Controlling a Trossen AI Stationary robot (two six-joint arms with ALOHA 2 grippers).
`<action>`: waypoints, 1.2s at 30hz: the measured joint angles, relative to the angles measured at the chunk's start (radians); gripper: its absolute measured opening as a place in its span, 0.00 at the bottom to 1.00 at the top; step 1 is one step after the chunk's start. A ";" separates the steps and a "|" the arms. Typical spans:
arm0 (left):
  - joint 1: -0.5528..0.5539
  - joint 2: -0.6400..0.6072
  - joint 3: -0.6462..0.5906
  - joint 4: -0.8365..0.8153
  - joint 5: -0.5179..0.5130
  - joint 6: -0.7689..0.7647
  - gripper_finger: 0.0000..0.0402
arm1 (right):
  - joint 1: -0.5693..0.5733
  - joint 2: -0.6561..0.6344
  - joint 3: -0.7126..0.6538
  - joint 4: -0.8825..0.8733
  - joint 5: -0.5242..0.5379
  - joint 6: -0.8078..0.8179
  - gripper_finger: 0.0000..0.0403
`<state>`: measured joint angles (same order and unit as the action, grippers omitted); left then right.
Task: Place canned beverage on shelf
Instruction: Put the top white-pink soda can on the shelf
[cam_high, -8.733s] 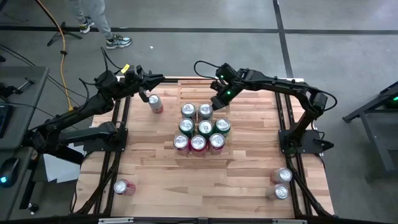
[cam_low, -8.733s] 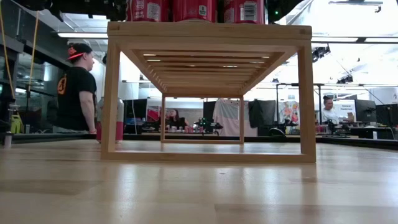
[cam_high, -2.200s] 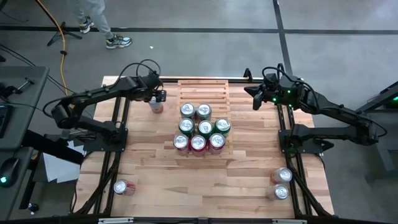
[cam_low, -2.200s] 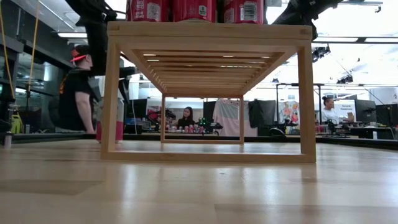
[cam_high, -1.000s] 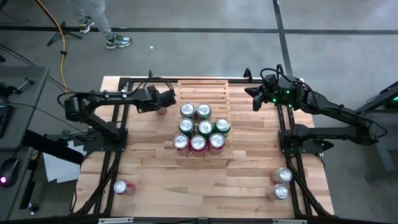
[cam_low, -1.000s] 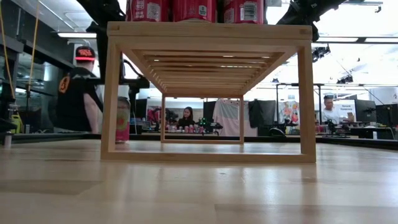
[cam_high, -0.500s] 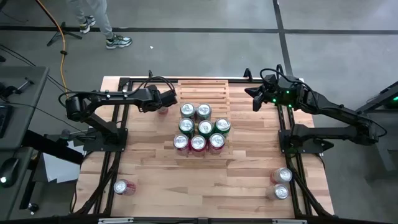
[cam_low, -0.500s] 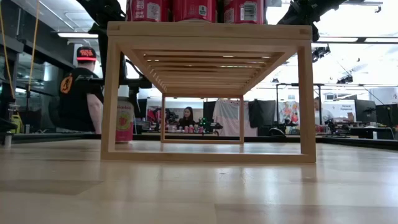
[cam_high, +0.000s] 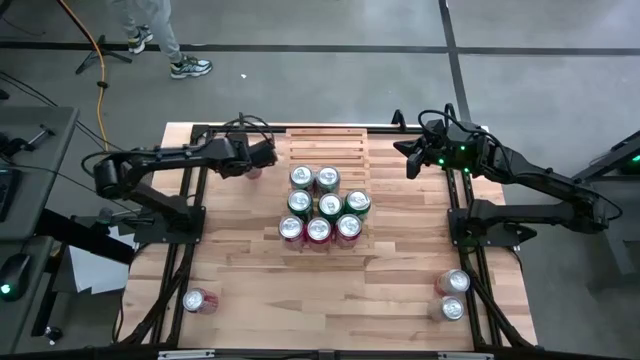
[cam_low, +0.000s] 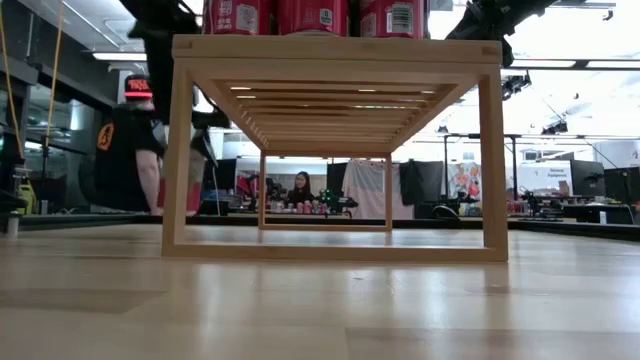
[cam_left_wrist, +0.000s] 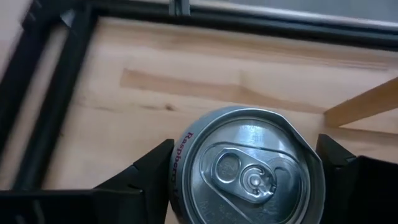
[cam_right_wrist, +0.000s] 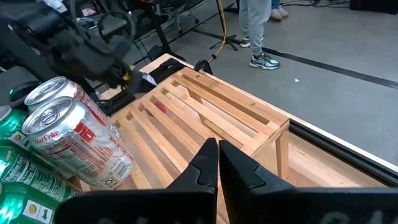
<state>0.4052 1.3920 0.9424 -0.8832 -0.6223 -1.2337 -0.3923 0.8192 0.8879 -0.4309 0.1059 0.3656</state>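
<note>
A pink canned beverage stands upright just left of the shelf, a pale slatted rack whose near tiers hold several red and green cans. My left gripper is shut on the pink can. In the high view only a pink sliver of the can shows under it. My right gripper hovers shut beyond the shelf's far right corner, touching nothing. In its wrist view the shut fingers point at the shelf's bare far slats. My left gripper pinches the can's upper wall between its two fingers, one on each side just below the rim. The fingers come slanting down from the table's left. The can sits upright with its tab top up. Its base is hidden, so I cannot tell whether it is clear of the table.
Loose cans lie on the table at the near left and the near right. Black frame rails run along both table sides. People stand in the room beyond the table.
My left gripper has shifted slightly toward the table's left edge with the pink can. In the low view the can has gone from beside the shelf's left leg to partly behind it.
</note>
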 joint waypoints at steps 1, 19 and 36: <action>0.006 -0.024 0.000 -0.009 -0.005 0.028 0.49 | 0.000 0.000 0.000 0.000 0.000 0.000 0.00; 0.222 -0.288 0.389 0.228 0.592 1.137 0.50 | 0.000 0.000 0.000 0.001 0.000 -0.005 0.00; 0.238 0.277 0.914 -0.160 0.879 1.655 0.50 | 0.000 0.000 0.000 -0.019 -0.054 0.059 0.00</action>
<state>0.6432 1.6686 1.8563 -1.0436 0.2564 0.4210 -0.3920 0.8192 0.8879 -0.4501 0.0521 0.4244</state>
